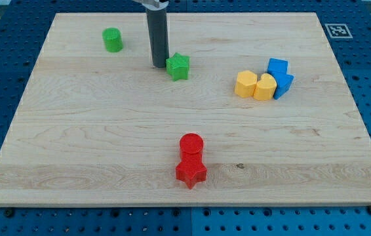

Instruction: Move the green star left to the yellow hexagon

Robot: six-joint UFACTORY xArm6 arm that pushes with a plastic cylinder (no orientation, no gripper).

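The green star [179, 67] lies on the wooden board in the upper middle of the view. My tip [158, 65] stands just to the star's left, touching or nearly touching it. The yellow hexagon [245, 84] lies to the star's right, at the left end of a cluster. A yellow heart-like block [265, 86] sits against the hexagon's right side.
A blue block [278, 67] and another blue block [284, 84] sit against the yellow cluster's right. A green cylinder [113, 40] stands at the upper left. A red cylinder [191, 144] and a red star [191, 172] touch at the lower middle. The board's edge [15, 111] runs down the left.
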